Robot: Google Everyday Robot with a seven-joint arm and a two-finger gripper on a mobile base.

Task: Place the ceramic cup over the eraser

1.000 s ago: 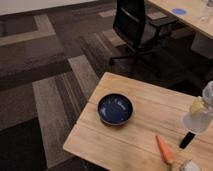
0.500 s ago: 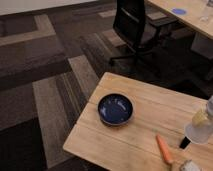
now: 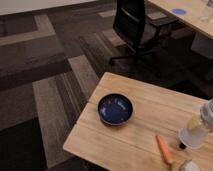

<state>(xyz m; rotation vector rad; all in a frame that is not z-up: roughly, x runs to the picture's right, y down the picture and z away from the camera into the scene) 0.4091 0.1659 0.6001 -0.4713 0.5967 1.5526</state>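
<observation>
Pincer (image 3: 202, 121) clenched on the ceramic cup (image 3: 192, 136), seemingly right above the eraser (image 3: 182, 146)

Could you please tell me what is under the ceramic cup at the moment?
Held in the shut gripper, the ceramic cup has one black end of the eraser poking out at its base; the rest is covered.
</observation>
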